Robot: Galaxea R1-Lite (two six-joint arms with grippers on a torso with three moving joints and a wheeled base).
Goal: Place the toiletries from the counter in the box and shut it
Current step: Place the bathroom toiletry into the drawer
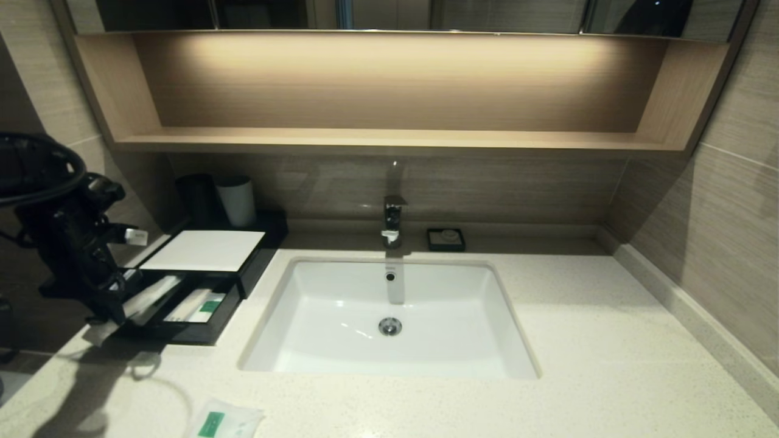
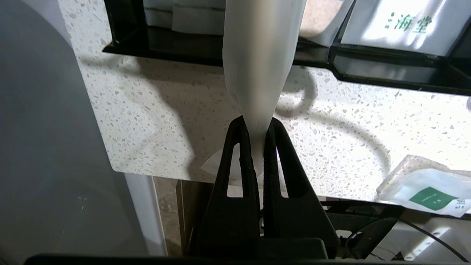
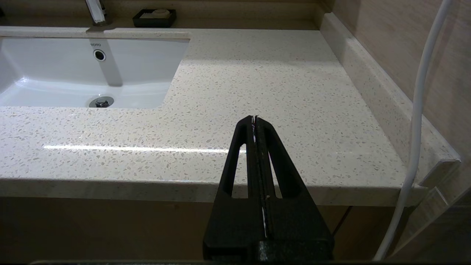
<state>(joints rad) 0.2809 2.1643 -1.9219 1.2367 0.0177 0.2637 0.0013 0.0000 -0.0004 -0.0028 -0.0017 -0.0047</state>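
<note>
My left gripper (image 1: 115, 311) is shut on the end of one long wrapped stick (image 1: 152, 295), at the front left corner of the black box's (image 1: 268, 234) pulled-out drawer (image 1: 210, 334). The stick's far end reaches over the drawer. In the left wrist view the fingers (image 2: 241, 154) pinch the stick (image 2: 261, 55) above the counter (image 2: 147, 121). A second stick (image 1: 195, 304) with a green label lies in the drawer. The square sachet (image 1: 225, 420) lies on the counter's front edge; it also shows in the left wrist view (image 2: 427, 191). My right gripper (image 3: 254, 118) is shut and empty over the counter's front edge, right of the sink.
A white sink basin (image 1: 292, 347) with a faucet (image 1: 392, 222) sits mid-counter. A small black soap dish (image 1: 445, 239) stands behind it. A grey cup (image 1: 237, 201) and a dark cup (image 1: 196, 198) stand behind the box. A wooden shelf (image 1: 389, 140) runs above. A white cable (image 3: 415, 129) hangs at the right.
</note>
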